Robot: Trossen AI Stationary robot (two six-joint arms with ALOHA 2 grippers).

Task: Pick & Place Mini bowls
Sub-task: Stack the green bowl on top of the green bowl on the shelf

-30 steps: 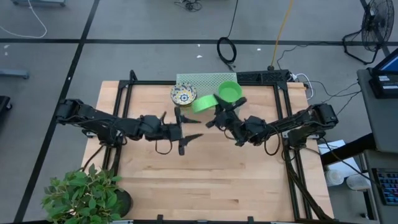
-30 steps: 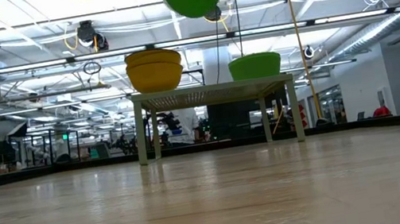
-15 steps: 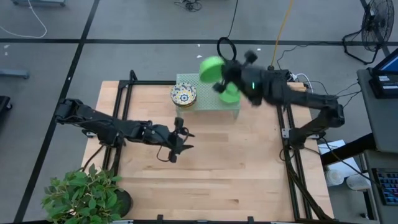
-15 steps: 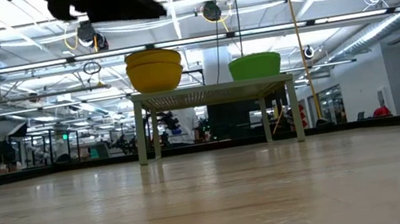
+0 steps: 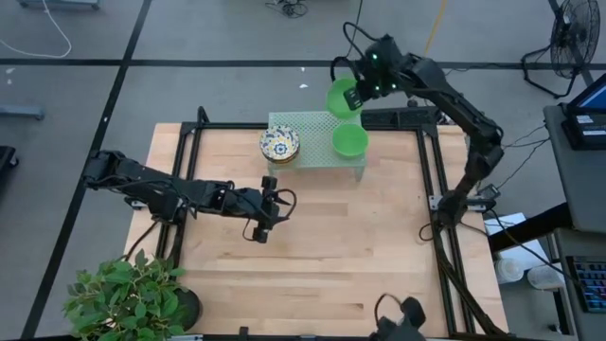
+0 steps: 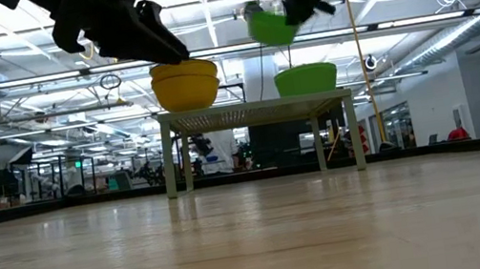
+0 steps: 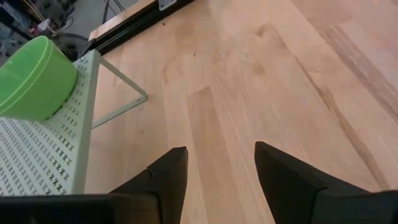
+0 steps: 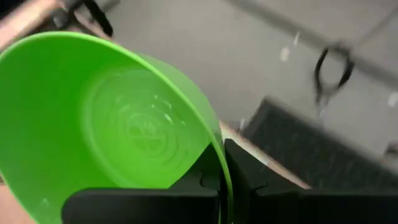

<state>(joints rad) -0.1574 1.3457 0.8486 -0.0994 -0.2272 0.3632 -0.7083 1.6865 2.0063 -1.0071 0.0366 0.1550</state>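
No readable text, label, brand, number or sign in any view.

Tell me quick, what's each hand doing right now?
Left hand: open, empty, over the bare table.
Right hand: closed on the rim of a green bowl, held in the air.

A robotics lab inside a large open industrial hall. Shown by a pale wooden table (image 5: 312, 237) in a black metal frame (image 5: 189, 161), set on grey concrete floor marked with dark tape lines. Around the table: loose cables (image 5: 346, 74), a floor fan (image 5: 576, 28), a potted plant (image 5: 128, 294). Beyond the table: exposed ceiling trusses (image 6: 415, 20), strip lighting, distant workstations.
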